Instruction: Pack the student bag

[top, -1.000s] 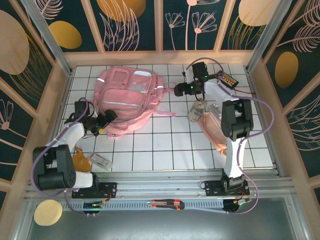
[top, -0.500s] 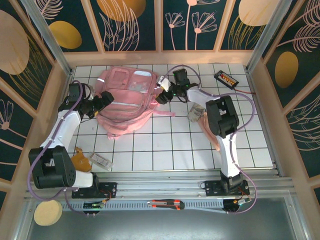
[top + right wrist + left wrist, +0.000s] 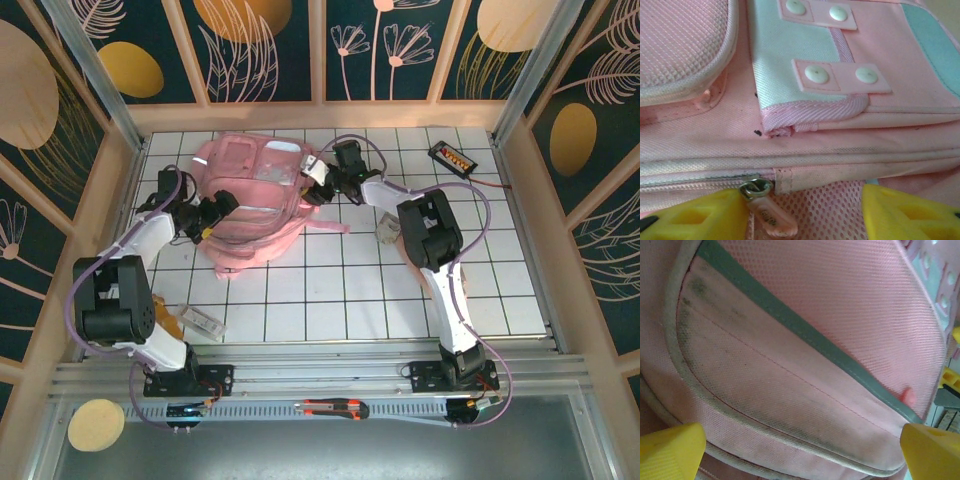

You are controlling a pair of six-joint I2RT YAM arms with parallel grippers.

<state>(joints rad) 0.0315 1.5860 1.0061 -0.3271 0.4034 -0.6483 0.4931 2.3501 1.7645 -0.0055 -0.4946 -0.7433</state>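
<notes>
Top external: left gripper (image 3: pixel 210 220) spread wide at bag's (image 3: pixel 250 190) nine o'clock side, gripping nothing. Bag flat at table's (image 3: pixel 330 290) eleven o'clock, zip shut. Right gripper (image 3: pixel 318 186) at three o'clock, parted around zipper pull (image 3: pixel 767 212), not pinching. Probably nothing packed yet.

In the left wrist view the bag (image 3: pixel 805 340) runs off every edge. The yellow fingers (image 3: pixel 670 452) are cut off at the bottom. The right wrist view cuts off its yellow fingers (image 3: pixel 900 215) too. From above, the right arm (image 3: pixel 432 235) hides part of a crumpled thing (image 3: pixel 386 230). An orange thing (image 3: pixel 166 320) peeks from behind the left arm (image 3: pixel 115 300), and I cannot tell what it is.
</notes>
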